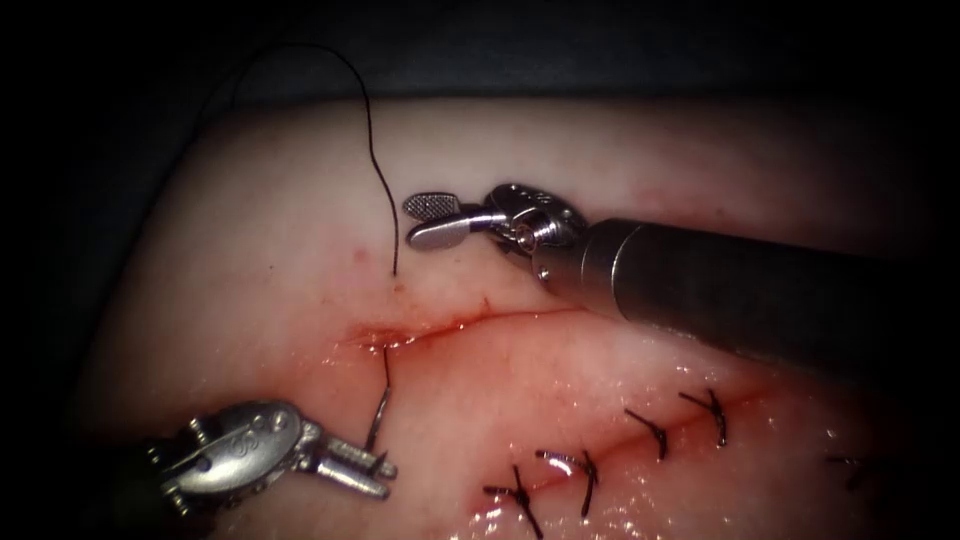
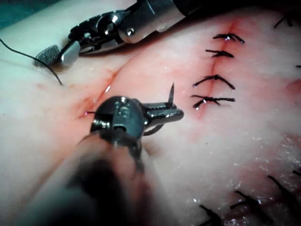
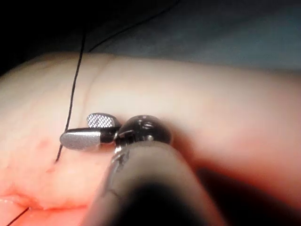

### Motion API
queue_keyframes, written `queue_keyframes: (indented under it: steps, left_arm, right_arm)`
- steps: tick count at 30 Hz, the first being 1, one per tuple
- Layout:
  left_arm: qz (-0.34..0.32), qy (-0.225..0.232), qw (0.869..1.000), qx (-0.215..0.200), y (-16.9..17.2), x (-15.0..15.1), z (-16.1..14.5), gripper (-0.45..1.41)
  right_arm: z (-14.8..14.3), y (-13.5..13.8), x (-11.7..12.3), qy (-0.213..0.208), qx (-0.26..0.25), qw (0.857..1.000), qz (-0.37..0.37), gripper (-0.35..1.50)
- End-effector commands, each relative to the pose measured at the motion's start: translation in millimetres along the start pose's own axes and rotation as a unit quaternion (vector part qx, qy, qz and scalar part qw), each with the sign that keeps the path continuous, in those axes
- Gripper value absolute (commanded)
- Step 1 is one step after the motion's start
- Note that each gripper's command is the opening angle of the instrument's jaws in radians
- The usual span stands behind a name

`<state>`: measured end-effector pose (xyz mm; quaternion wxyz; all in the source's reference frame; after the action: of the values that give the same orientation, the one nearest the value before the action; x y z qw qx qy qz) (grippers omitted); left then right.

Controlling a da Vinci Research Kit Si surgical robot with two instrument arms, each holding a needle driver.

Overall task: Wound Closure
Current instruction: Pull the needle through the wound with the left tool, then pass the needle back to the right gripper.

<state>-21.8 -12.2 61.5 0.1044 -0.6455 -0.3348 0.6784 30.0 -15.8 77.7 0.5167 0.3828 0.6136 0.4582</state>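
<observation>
The tissue [image 1: 250, 240] has a short red cut [image 1: 470, 320] across its middle. My left tool [image 1: 372, 472] sits below the cut's left end, shut on the curved needle [image 1: 377, 420] near one end. The needle is out of the tissue. In the left wrist view its short pointed end [image 2: 171, 93] sticks up past the jaws [image 2: 171, 113]. Dark thread [image 1: 380, 170] enters the tissue just above the cut, and a short run leaves the cut toward the needle. My right tool [image 1: 430, 220] hovers above the cut beside the thread, open and holding nothing [image 3: 89, 129].
Several finished dark stitches [image 1: 585, 470] close a second cut toward the lower right, also seen in the left wrist view as stitches [image 2: 214, 80]. Red fluid wets the tissue around both cuts. The right tool's thick shaft [image 1: 740, 290] crosses the tissue from the right.
</observation>
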Motion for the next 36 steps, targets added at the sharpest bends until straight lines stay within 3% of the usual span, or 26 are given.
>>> queue_keyframes:
  steps: [1, 4, 8, 9, 11, 18, 20, 21, 25, 26, 27, 28, 29, 31, 36]
  left_arm:
    - [0.032, 0.008, 0.999, 0.006, -0.3, 0.7, 0.3, -0.45]
    - [0.119, 0.007, 0.991, 0.058, 0.2, 2.6, 0.0, -0.45]
    - [0.237, 0.001, 0.963, 0.128, -0.4, 4.3, -0.9, -0.45]
    - [0.237, 0.001, 0.963, 0.128, -0.4, 4.3, -0.9, -0.45]
    - [0.271, -0.001, 0.949, 0.160, -1.1, 5.1, -1.4, -0.45]
    - [0.309, 0.008, 0.929, 0.203, -3.4, 7.6, -2.8, -0.45]
    - [0.321, 0.015, 0.921, 0.220, -4.6, 8.8, -3.6, -0.45]
    - [0.327, 0.016, 0.916, 0.232, -5.4, 9.4, -4.1, -0.45]
    - [0.339, 0.018, 0.906, 0.252, -6.5, 10.2, -4.8, -0.45]
    - [0.348, 0.016, 0.901, 0.260, -7.2, 10.5, -5.2, -0.45]
    - [0.348, 0.016, 0.901, 0.260, -7.2, 10.5, -5.2, -0.45]
    - [0.352, 0.017, 0.897, 0.267, -7.7, 10.8, -5.5, -0.45]
    - [0.356, 0.015, 0.893, 0.274, -8.4, 11.1, -5.8, -0.45]
    - [0.363, 0.013, 0.889, 0.280, -9.0, 11.2, -6.0, -0.45]
    - [0.376, 0.006, 0.881, 0.286, -9.6, 9.9, -5.4, -0.45]
  right_arm:
    - [0.9, 0.2, 0.4, 0.001, 0.000, 1.000, 0.000, 0.51]
    - [0.2, 0.0, 0.4, 0.001, -0.004, 1.000, 0.001, 0.47]
    - [-1.1, -0.6, 0.4, 0.004, -0.017, 1.000, 0.004, 0.29]
    - [-1.1, -0.6, 0.4, 0.004, -0.017, 1.000, 0.004, 0.29]
    - [-1.7, -0.9, 0.5, 0.007, -0.024, 1.000, 0.005, 0.12]
    - [-1.9, -1.2, 0.4, -0.036, -0.053, 0.998, 0.001, 0.05]
    - [-2.0, -1.3, 0.5, -0.055, -0.062, 0.997, 0.000, -0.15]
    - [-2.0, -1.4, 0.6, -0.056, -0.062, 0.996, 0.001, -0.35]
    - [-2.0, -1.4, 1.0, -0.051, -0.060, 0.997, 0.004, -0.33]
    - [-2.2, -1.6, 1.5, -0.042, -0.056, 0.997, 0.007, -0.06]
    - [-2.2, -1.6, 1.5, -0.042, -0.056, 0.997, 0.007, -0.06]
    - [-2.3, -1.8, 1.8, -0.040, -0.055, 0.998, 0.009, 0.12]
    - [-2.4, -2.3, 2.4, -0.039, -0.054, 0.998, 0.013, 0.59]
    - [-2.5, -3.1, 3.1, -0.036, -0.051, 0.998, 0.018, 0.89]
    - [-2.0, -6.0, 4.3, -0.032, -0.025, 0.998, 0.052, 1.16]
